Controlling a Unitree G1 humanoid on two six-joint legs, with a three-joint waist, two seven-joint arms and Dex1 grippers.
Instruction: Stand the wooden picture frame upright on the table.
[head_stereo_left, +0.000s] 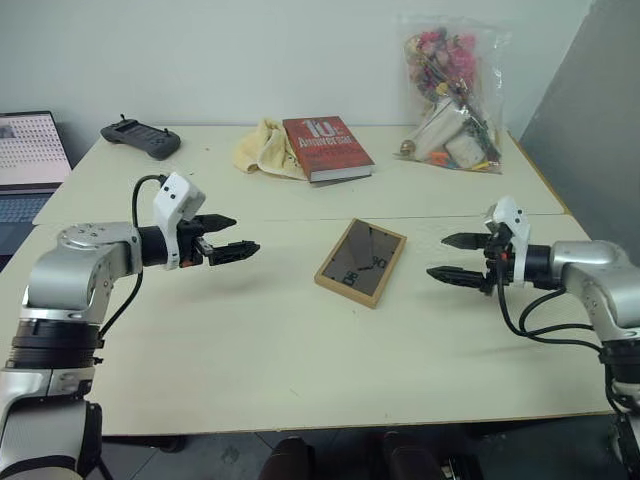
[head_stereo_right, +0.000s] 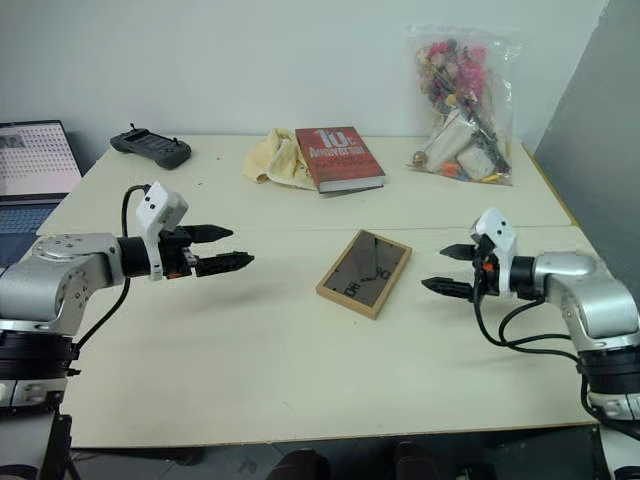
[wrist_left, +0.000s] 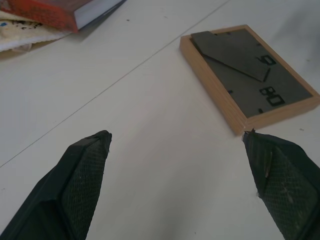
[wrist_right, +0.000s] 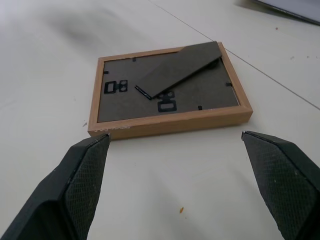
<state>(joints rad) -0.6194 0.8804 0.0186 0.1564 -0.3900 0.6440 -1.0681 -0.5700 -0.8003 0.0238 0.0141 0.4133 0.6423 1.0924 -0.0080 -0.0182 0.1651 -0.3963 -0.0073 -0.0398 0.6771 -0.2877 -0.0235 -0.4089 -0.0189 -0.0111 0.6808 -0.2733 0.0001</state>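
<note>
The wooden picture frame lies flat in the middle of the table, dark back panel and folded stand facing up. It also shows in the left wrist view and the right wrist view. My left gripper hovers open to the frame's left, a good hand's width away, pointing toward it. To the frame's right my right gripper hangs open, its fingers aimed at the frame's near edge. Neither touches the frame.
A red book lies on a yellow cloth at the back. At the back right stands a clear bag of flowers and other things. A black controller rests at the back left, a laptop beyond the left edge.
</note>
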